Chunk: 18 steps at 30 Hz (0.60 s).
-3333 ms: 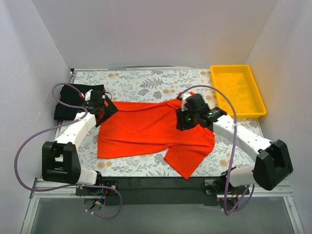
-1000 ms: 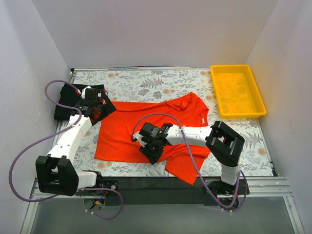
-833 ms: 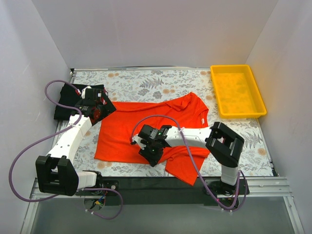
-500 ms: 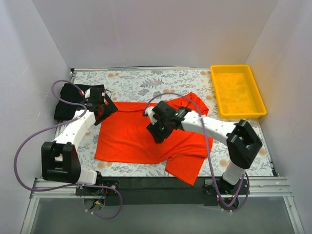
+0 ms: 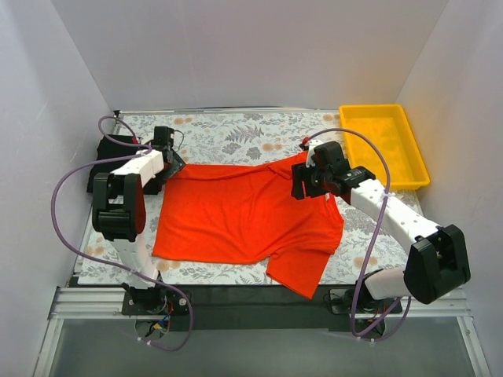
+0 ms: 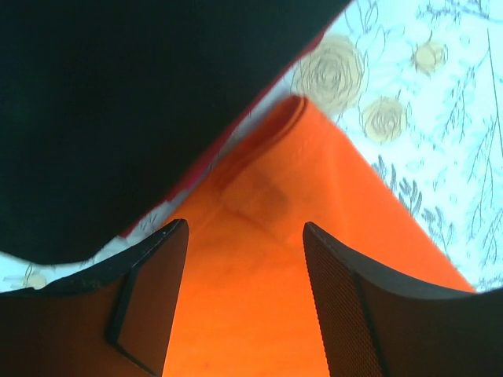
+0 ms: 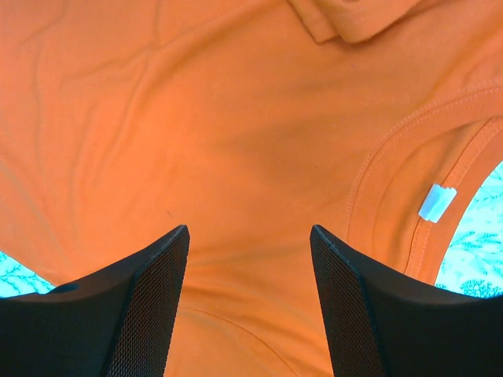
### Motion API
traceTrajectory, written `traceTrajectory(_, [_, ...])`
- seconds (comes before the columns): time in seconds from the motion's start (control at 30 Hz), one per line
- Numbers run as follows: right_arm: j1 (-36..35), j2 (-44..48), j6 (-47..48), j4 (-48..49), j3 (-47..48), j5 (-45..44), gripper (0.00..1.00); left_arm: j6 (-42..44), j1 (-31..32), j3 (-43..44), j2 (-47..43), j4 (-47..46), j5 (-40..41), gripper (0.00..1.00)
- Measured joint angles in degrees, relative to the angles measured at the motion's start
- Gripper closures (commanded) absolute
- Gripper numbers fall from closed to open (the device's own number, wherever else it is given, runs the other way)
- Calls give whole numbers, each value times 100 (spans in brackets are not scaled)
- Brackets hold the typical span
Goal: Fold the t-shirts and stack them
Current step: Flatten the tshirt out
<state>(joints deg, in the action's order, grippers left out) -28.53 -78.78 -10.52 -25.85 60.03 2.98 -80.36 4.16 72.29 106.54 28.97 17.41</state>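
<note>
Matt orange cloth t-shirt [image 5: 236, 212]

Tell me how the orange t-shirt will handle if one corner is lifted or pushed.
Probably floppy: the orange t-shirt lies flat with soft wrinkles, so a lifted corner should drape and drag the rest along. Likely light, since the cloth looks thin. Pushed, it would probably bunch rather than slide whole across the table.

Black t-shirt [image 6: 94, 102] blurred, cropped at the wrist view's edges — overhead, left arm [image 5: 141, 165] hides part
</note>
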Motion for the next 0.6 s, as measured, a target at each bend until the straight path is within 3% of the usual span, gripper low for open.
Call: traceTrajectory(0.6, [562, 278, -142, 382, -557, 280, 42, 221, -42, 463, 588, -72, 125, 59])
